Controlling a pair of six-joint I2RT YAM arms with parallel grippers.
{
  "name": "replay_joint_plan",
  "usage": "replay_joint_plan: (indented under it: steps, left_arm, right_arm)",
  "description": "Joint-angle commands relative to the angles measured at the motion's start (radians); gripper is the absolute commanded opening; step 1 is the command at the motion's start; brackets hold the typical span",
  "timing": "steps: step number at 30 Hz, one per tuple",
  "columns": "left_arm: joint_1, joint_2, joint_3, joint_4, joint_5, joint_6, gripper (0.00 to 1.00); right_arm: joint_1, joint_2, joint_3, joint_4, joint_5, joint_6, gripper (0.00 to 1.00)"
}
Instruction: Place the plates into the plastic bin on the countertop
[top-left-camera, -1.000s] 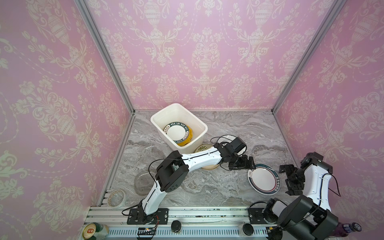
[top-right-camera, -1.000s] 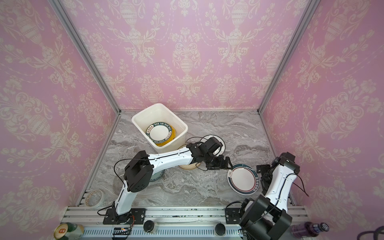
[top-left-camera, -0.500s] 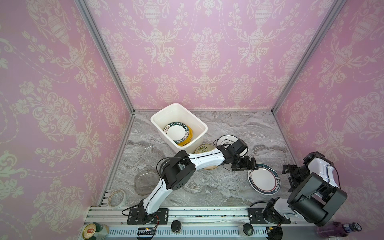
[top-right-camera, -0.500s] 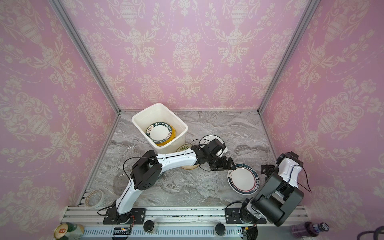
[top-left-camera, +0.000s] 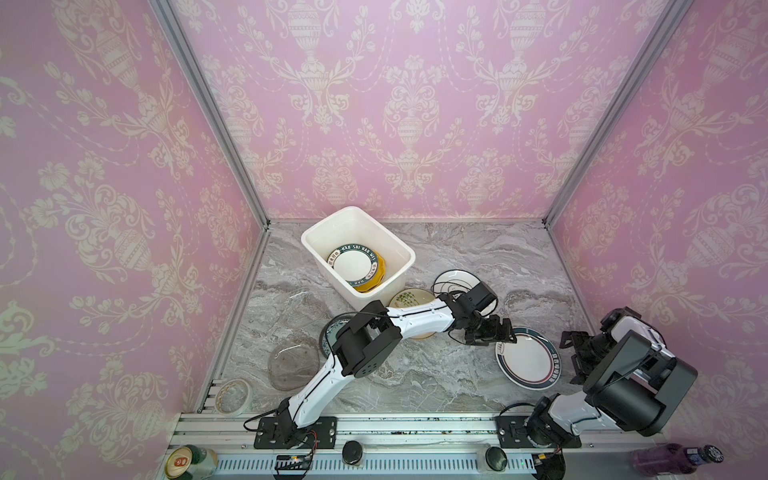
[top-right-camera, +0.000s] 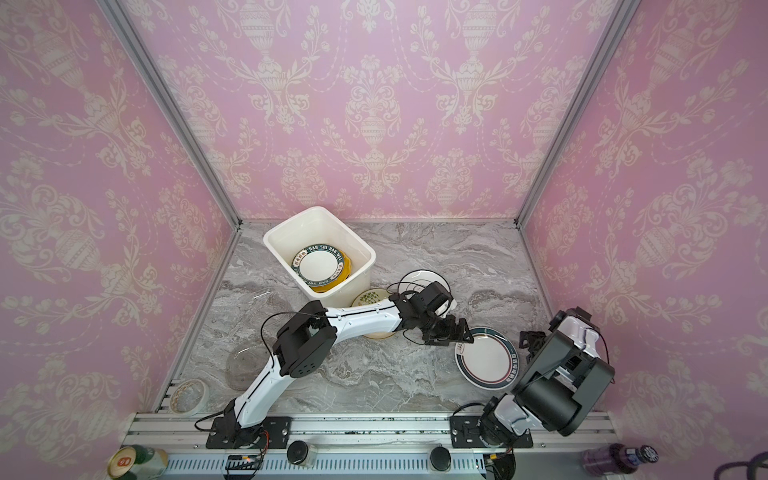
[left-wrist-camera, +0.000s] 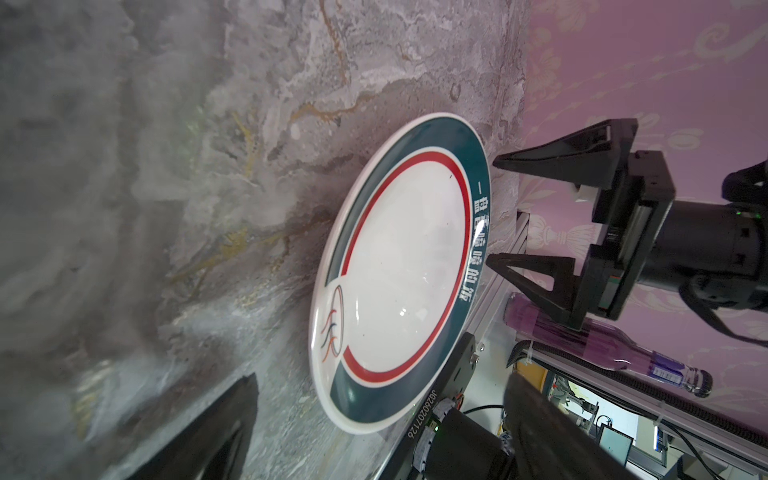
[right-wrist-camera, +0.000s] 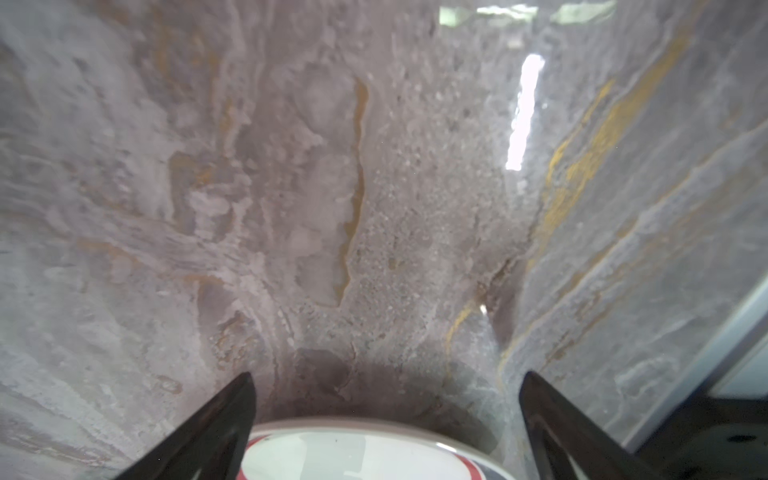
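A teal-rimmed plate (top-left-camera: 528, 359) (top-right-camera: 488, 359) lies flat on the countertop (top-left-camera: 457, 249) at the right. My left gripper (top-left-camera: 498, 332) (left-wrist-camera: 382, 377) hangs open at its far-left rim, and my right gripper (top-left-camera: 571, 355) (right-wrist-camera: 386, 374) stands open at its right rim; neither holds it. The plastic bin (top-left-camera: 357, 224) at the back holds a lettered dark-rimmed plate (top-left-camera: 355, 266) on top of a yellow one. A sprigged cream plate (top-left-camera: 409, 299), a white dark-rimmed plate (top-left-camera: 455, 278), a teal patterned plate (top-left-camera: 332, 332) and two glass plates (top-left-camera: 293, 365) lie around my left arm.
A tape roll (top-left-camera: 232, 397) sits at the front left corner. An aluminium rail (top-left-camera: 415, 424) edges the front, with a can (top-left-camera: 185, 461) and a purple bottle (top-left-camera: 673, 457) beyond it. Pink walls close in the other three sides.
My left gripper has moved a little down, towards the teal-rimmed plate's rim. The right arm's upper links have swung down and forward; its gripper stays by the plate.
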Motion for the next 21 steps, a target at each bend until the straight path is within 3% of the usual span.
replay_joint_plan:
  steps: [1,10,21]
  left_arm:
    - [-0.004,0.038,0.036,0.015,0.039,-0.022,0.92]
    - [-0.004,0.061,0.037,0.068,0.071,-0.051,0.87]
    - [-0.003,0.081,0.036,0.105,0.087,-0.079,0.77]
  right_arm:
    - [-0.004,0.013,-0.037,0.023,-0.006,0.007,1.0]
    - [0.021,0.028,-0.075,0.061,-0.016,0.035,1.0]
    - [0.164,0.024,-0.101,0.086,-0.018,0.139,1.0]
